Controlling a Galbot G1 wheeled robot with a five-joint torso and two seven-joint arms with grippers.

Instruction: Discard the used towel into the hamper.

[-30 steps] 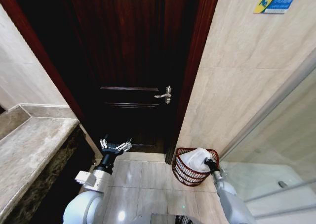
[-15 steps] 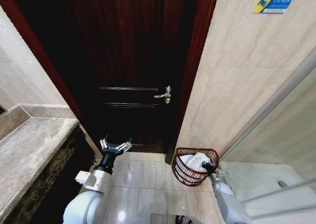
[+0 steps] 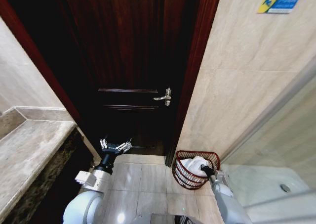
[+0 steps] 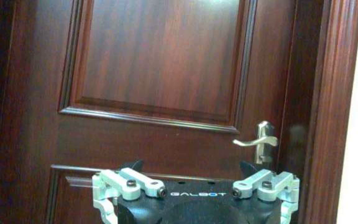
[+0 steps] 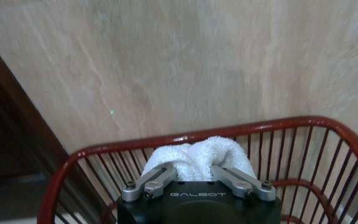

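Your head view is dim on the door (image 3: 133, 61) and brighter on the tiled wall (image 3: 237, 85), with a glare spot on the floor (image 3: 121, 215). Straight lines bow toward its edges. Both wrist views look soft.

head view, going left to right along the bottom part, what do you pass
grey marble counter → open left gripper → silver lever door handle → round dark red wire hamper → white towel → right gripper → glass shower panel

hamper (image 3: 190, 177): beside door (image 3: 133, 61), on floor
towel (image 3: 195, 165): inside hamper
right gripper (image 3: 207, 171): at hamper rim, on towel
left gripper (image 3: 115, 146): before door, jaws apart
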